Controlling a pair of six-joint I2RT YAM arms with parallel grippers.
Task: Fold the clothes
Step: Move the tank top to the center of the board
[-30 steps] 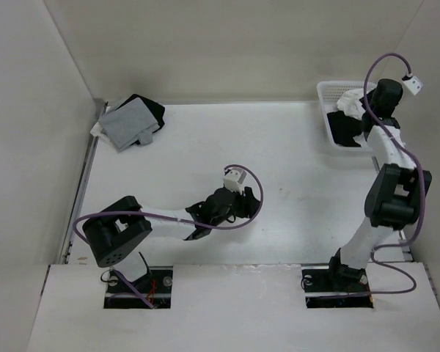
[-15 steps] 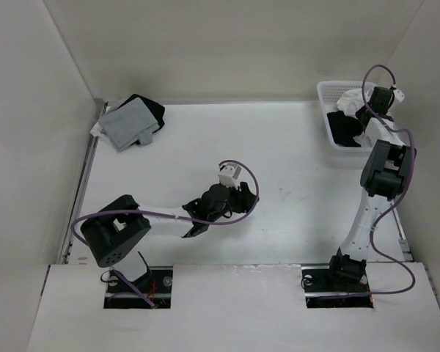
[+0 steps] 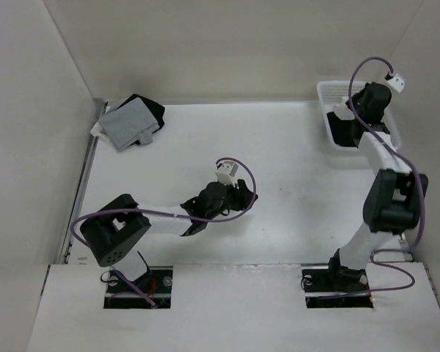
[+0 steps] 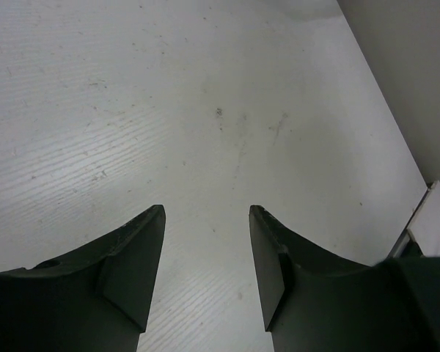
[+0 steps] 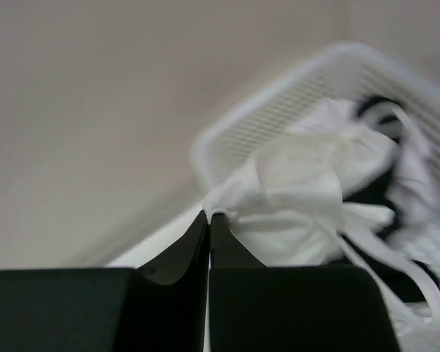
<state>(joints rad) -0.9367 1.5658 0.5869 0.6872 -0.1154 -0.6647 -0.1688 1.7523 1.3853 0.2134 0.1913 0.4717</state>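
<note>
Right end effector (image 5: 208, 215) tightly closed

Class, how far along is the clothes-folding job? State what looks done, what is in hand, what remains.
Done: a grey cloth lies flat on black garments at the far-left corner, seemingly folded. In hand: the right claw is shut on the white garment in the basket. Remaining: lifting it out, spreading and folding it; the left claw hangs open.

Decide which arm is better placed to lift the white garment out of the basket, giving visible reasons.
Right. The right gripper is shut on a bunched edge of the white garment in the basket. The left gripper stands open over bare table, far from the basket.
</note>
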